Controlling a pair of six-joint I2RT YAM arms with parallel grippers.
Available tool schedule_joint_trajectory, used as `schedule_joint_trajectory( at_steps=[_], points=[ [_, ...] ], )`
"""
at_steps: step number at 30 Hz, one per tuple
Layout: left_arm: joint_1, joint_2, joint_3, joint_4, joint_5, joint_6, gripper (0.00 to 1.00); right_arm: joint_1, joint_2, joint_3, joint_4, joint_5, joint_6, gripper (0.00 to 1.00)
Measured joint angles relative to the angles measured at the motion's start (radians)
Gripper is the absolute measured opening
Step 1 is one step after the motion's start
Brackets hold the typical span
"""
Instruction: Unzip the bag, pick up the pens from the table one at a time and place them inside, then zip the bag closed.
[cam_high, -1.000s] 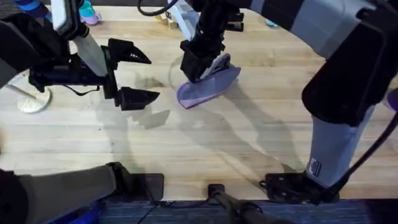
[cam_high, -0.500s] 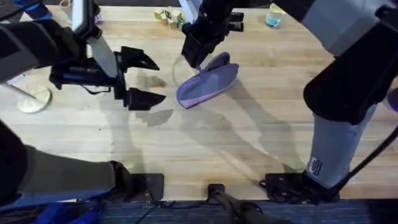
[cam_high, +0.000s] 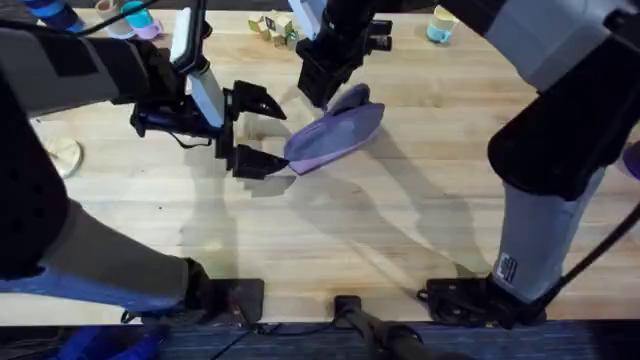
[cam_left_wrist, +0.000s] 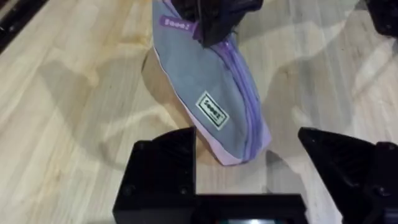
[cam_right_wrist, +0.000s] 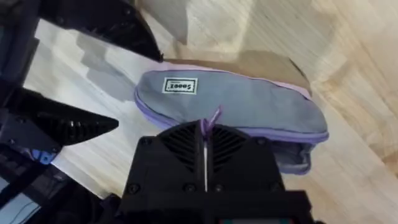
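Out past the middle of the table (cam_high: 330, 230), the bag (cam_high: 335, 140) lies slantwise on the pale planks, its near-left end low and its far-right end raised. It is a long, soft fabric pouch, lilac with a greyer side panel, a purple zip (cam_left_wrist: 239, 74) along its top edge and a small white sewn label (cam_left_wrist: 211, 111) on its flank. The cloth sags and creases where it is lifted.

At the middle of the bag's long zipped edge the right gripper (cam_high: 318, 82) comes down steeply from above, its dark blocky fingers pressed together on the zip's small purple pull tab (cam_right_wrist: 213, 117), which sticks up between them in the right wrist view. The right arm stretches across from the large grey and black column at the near right.

On the bag's left, the left gripper (cam_high: 262, 132) reaches in roughly level with the table, wrist turned so one pointed black finger sits farther and the other nearer. Its fingers are spread wide, the near one (cam_high: 262, 160) just beside the bag's near-left tip, though contact cannot be told. The left wrist view shows the bag's end lying between the two black fingers.

Small coloured objects (cam_high: 268, 26) sit along the far edge of the wooden top.
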Motion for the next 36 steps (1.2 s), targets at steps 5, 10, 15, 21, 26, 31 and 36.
schedule_joint_trajectory(
  at_steps=[5, 10, 15, 21, 26, 31, 36],
  points=[
    [-0.054, 0.055, 0.000, 0.116, 0.056, -0.062, 0.812, -0.026, 0.000, 0.000, -0.005, 0.005, -0.026, 0.033],
    [-0.094, 0.057, 0.000, 0.210, 0.060, -0.163, 0.050, -0.032, 0.000, 0.000, -0.004, 0.009, -0.030, 0.032],
    [-0.094, 0.057, 0.000, 0.217, 0.061, -0.193, 0.046, -0.057, 0.000, 0.000, -0.015, -0.008, -0.061, 0.035],
    [-0.094, 0.057, 0.000, 0.218, 0.068, -0.197, 0.046, -0.095, 0.000, -0.004, -0.036, -0.038, -0.099, 0.037],
    [-0.095, 0.057, 0.000, 0.216, 0.068, -0.201, 0.046, -0.231, -0.018, -0.106, -0.036, -0.048, -0.148, 0.035],
    [-0.098, 0.057, 0.000, 0.219, 0.070, -0.203, 0.046, -0.387, -0.024, -0.134, 0.001, -0.050, -0.165, 0.035],
    [-0.103, 0.057, 0.000, 0.223, 0.069, -0.203, 0.045, -0.481, -0.024, -0.136, 0.056, -0.039, -0.167, 0.035]
  ],
)
